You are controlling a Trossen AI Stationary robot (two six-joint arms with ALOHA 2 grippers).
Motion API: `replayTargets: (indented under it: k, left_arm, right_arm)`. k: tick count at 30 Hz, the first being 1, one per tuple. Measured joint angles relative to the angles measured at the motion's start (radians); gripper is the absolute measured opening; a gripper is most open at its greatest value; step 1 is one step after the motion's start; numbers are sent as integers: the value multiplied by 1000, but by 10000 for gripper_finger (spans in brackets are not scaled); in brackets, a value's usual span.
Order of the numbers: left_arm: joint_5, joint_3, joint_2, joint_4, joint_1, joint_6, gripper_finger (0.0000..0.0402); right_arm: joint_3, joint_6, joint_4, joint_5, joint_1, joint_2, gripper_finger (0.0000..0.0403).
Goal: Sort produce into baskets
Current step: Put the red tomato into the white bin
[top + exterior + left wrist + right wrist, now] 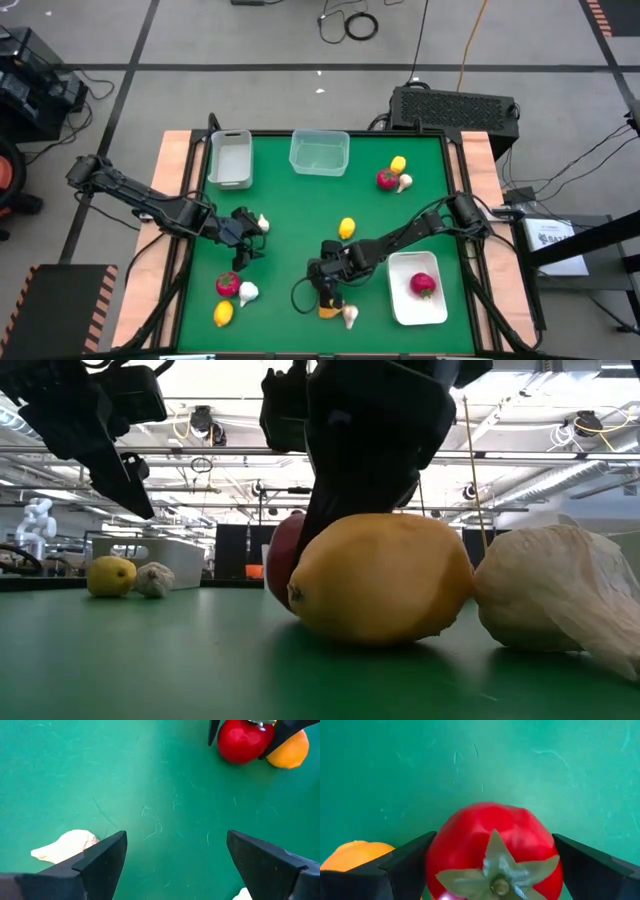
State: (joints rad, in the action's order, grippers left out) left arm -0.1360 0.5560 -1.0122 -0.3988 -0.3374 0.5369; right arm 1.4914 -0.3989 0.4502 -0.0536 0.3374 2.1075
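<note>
The right gripper (327,284) sits low in the lower middle of the overhead picture, its two fingers (405,865) spread on either side of a red tomato (494,852). Whether they press on it or only flank it cannot be told. The tomato is glossy, round, with a green star-shaped top facing the wrist camera. Just beside it lies an orange lemon (355,854), and a white garlic bulb (350,316) lies next to that.

The left gripper (243,240) hangs over the green mat (300,220) at centre left, jaws wide apart and holding nothing; a garlic bulb (65,846) lies by one finger.

At lower right, a white tray (400,300) holds another tomato (422,285).
</note>
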Motion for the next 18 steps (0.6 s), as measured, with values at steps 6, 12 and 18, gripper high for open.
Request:
replayTargets:
  k: [6,12,18]
  left_arm:
    - [0,0,0,0,0,0,349]
    - [-2,0,0,0,0,0,349]
    - [-3,0,0,0,0,0,349]
  right_arm:
    - [0,13,0,7,-3,0,374]
    - [0,18,-2,7,-4,0,317]
    - [0,16,14,43,-6,-15,283]
